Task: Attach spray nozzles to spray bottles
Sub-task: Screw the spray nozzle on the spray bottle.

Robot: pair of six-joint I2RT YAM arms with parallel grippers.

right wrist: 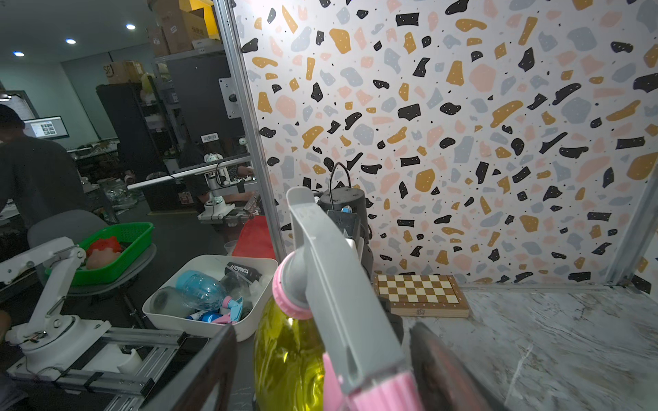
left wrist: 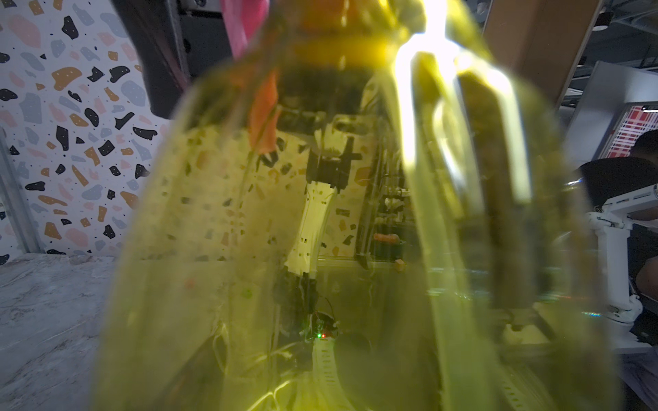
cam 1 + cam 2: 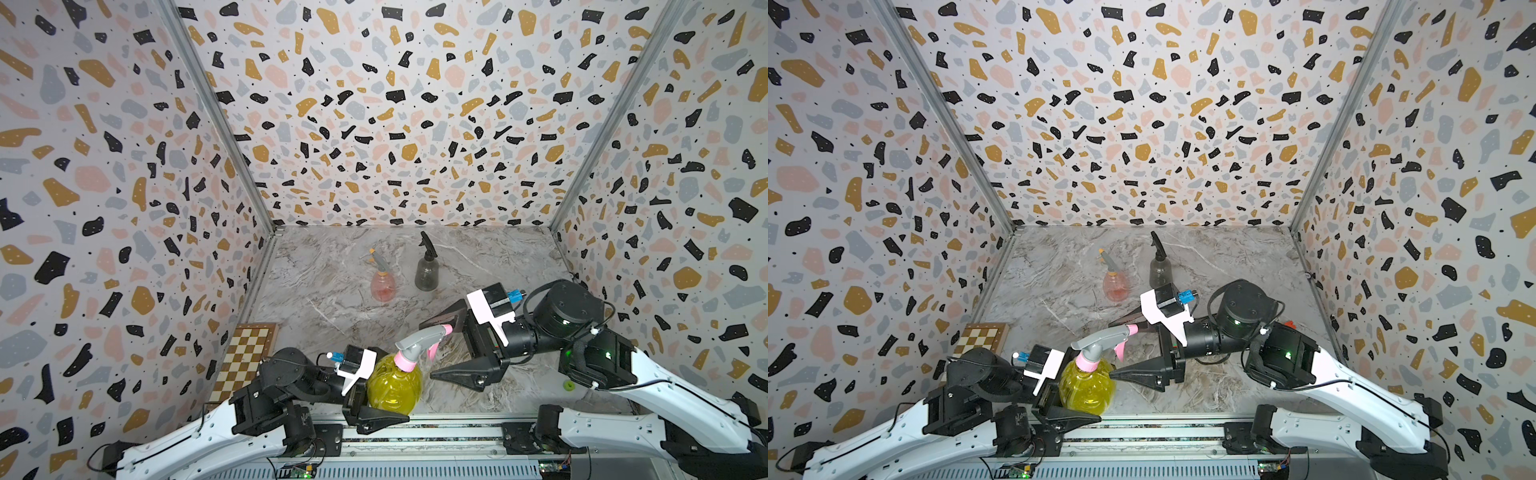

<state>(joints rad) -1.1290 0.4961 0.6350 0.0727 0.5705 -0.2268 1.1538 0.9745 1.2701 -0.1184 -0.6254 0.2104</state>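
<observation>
At the table's (image 3: 332,299) front edge, the left gripper (image 3: 384,386) clamps the yellow bottle (image 3: 1086,388), with the grey-and-pink nozzle (image 3: 417,343) seated on its neck. The right gripper's (image 3: 428,350) jaws stand apart, straddling the nozzle's spout.

Left arm (image 3: 208,436) sits low at lower left with left gripper (image 3: 388,392) clamped on the yellow bottle (image 3: 401,374); right arm (image 3: 685,401) reaches in from lower right, right gripper (image 3: 428,350) rolled sideways, jaws spread wide.
</observation>
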